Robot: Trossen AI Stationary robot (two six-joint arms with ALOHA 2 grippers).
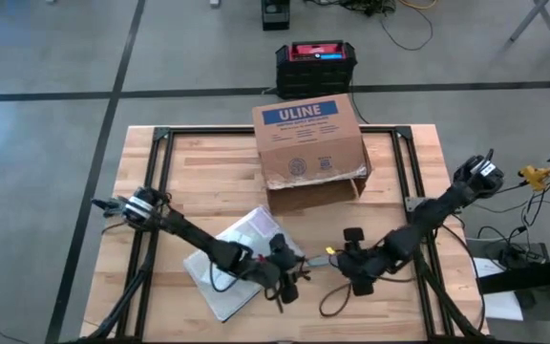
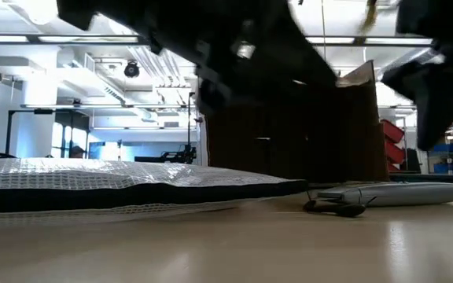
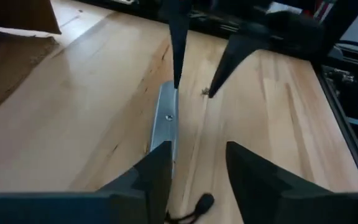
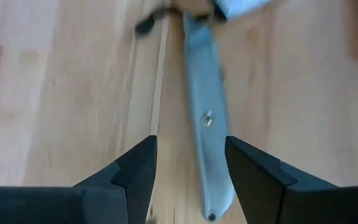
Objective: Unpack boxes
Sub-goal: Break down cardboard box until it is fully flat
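From above, the brown box (image 1: 308,143) lies on its side at the far middle of the table (image 1: 399,306), its blue label reading "ULINE", open flaps facing the arms. Nearer than the box, the left gripper (image 1: 292,285) and right gripper (image 1: 344,260) face each other over a silver knife (image 1: 315,258); a plastic bag (image 1: 232,253) lies left of it

Level view: the box (image 2: 297,130) stands behind the knife (image 2: 399,192)

Left wrist: fingers (image 3: 157,168) apart, the knife (image 3: 165,121) on the wood between them

Right wrist: fingers (image 4: 253,171) apart around the knife (image 4: 207,124), not gripping

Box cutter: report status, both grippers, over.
Box cutter flat on table, unheld. Left gripper and right gripper open, facing across it. ULINE box behind, flap open. Plastic bag alongside.
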